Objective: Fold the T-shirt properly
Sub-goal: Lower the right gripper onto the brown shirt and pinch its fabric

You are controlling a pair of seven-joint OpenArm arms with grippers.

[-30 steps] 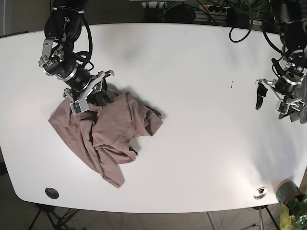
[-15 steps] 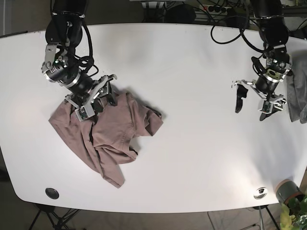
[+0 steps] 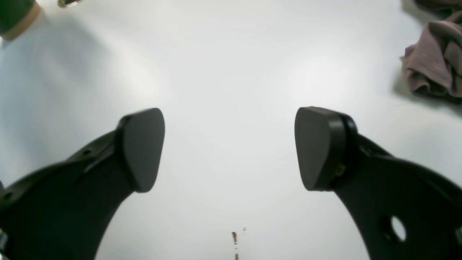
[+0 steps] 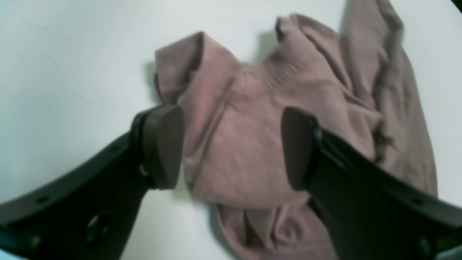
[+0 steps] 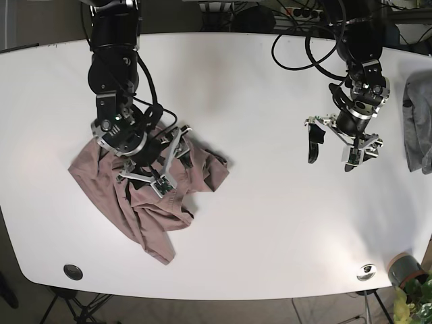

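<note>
The mauve T-shirt (image 5: 152,202) lies crumpled on the left part of the white table (image 5: 256,223). My right gripper (image 5: 162,165) is open and hovers over the shirt's upper part; in the right wrist view (image 4: 231,148) its fingers straddle bunched fabric (image 4: 252,119) without closing on it. My left gripper (image 5: 331,155) is open and empty over bare table to the right of centre, well apart from the shirt. In the left wrist view (image 3: 229,150) only an edge of the shirt (image 3: 429,65) shows at the top right.
A grey garment (image 5: 418,125) lies at the table's right edge. A green cup (image 5: 403,268) and a metal disc (image 5: 366,272) are at the front right corner, and another disc (image 5: 73,272) at the front left. A small dark mark (image 3: 234,236) is on the table.
My right gripper has moved from the shirt's upper left edge to over its middle. My left gripper has moved from the right edge toward the table's centre. The shirt has not changed shape.
</note>
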